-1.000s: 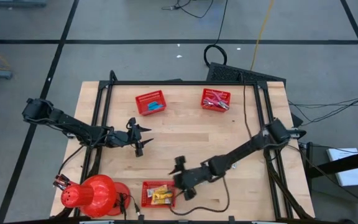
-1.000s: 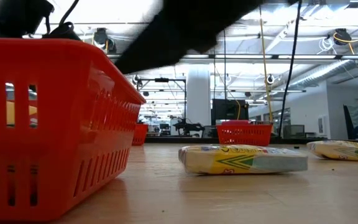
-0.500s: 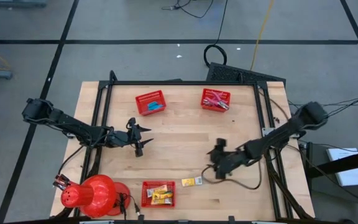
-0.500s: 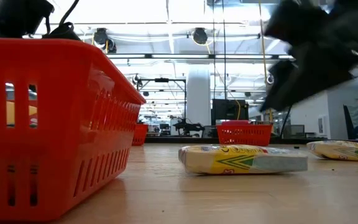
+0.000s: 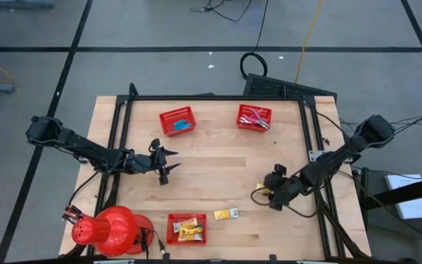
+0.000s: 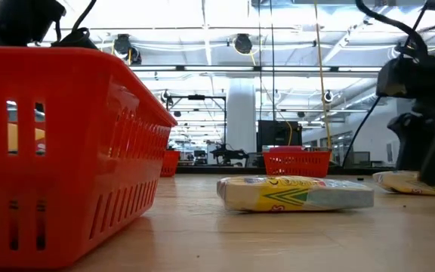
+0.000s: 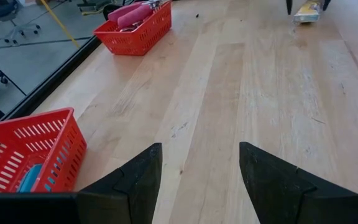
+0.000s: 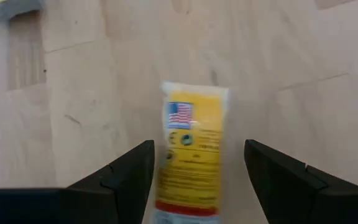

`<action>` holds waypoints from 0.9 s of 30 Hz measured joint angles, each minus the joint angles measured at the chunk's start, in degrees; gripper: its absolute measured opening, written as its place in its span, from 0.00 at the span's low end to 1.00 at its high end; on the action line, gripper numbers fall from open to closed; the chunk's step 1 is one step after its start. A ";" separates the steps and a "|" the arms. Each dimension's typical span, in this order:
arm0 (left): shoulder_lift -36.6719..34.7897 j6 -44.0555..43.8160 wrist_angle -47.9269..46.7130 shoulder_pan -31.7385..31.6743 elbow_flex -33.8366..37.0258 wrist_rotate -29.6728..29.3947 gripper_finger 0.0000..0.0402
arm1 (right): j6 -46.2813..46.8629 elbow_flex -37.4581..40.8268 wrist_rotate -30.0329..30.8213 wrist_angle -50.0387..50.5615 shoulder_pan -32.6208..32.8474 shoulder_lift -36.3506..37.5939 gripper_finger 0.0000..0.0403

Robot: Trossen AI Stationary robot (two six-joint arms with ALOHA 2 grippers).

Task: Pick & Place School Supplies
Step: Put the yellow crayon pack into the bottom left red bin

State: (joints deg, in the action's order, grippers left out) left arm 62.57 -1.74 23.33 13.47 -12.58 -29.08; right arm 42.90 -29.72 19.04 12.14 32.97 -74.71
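Note:
A yellow packet with white ends (image 8: 193, 140) lies flat on the table at the right; it also shows in the low view (image 6: 402, 181). My right gripper (image 8: 199, 163) is open above it, pointing down, one finger on either side of the packet and apart from it; it shows in the high view (image 5: 272, 193) too. A second yellow packet (image 5: 226, 214) lies near the front basket. My left gripper (image 5: 164, 166) is open and empty over the table's left middle.
A red basket (image 5: 187, 229) with yellow packets stands at the near edge, beside a big red dome (image 5: 108, 229). At the far side stand a red basket with a light-blue item (image 5: 177, 121) and one with pink-handled tools (image 5: 254, 116). Bare wood lies between the arms.
My right gripper has gone from beside the front basket toward the table's right edge and has come down over the right-hand yellow packet. The packet by the basket, covered by the arm before, now shows. Both packets have stayed in place.

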 joint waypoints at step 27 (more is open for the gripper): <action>0.00 -0.04 0.06 0.00 0.00 0.00 0.54 | -12.76 0.24 10.53 -32.29 0.34 -11.13 0.14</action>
State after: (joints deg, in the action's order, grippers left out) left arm 62.57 -1.78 23.40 13.47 -12.58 -29.08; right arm 30.14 -29.48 29.57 -20.15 33.31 -85.84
